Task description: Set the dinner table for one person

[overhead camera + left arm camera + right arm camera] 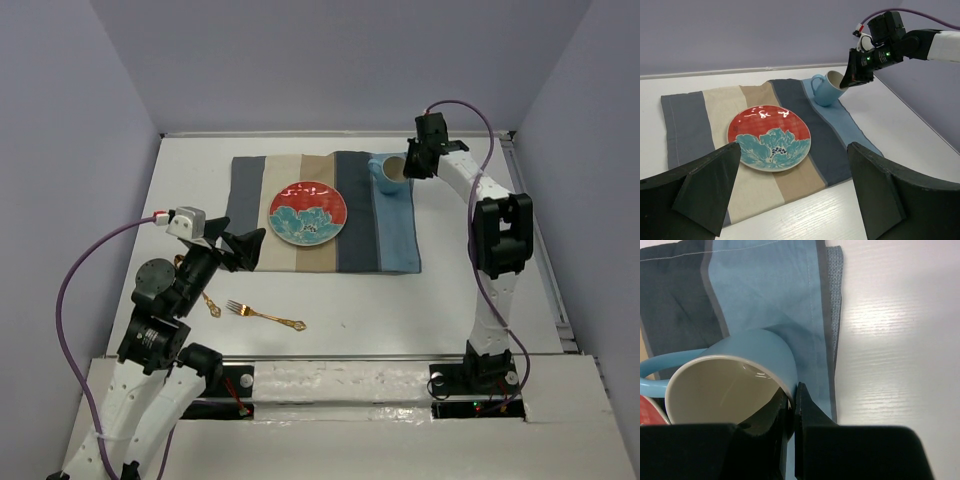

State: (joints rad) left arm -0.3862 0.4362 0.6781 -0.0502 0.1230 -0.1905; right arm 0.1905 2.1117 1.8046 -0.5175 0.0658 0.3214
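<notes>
Only overhead: fork [262,315] (left claw [237,240] spread, right claw [791,396] tight on mug [755,347] rim).

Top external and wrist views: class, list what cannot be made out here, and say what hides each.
Gold utensil left of the fork, top view: the left arm covers one end; kind unclear.
Mug, right wrist view: handle cut off by the left edge; base hidden by its body.
Plate, right wrist view: only a red sliver shows beside the mug.
</notes>
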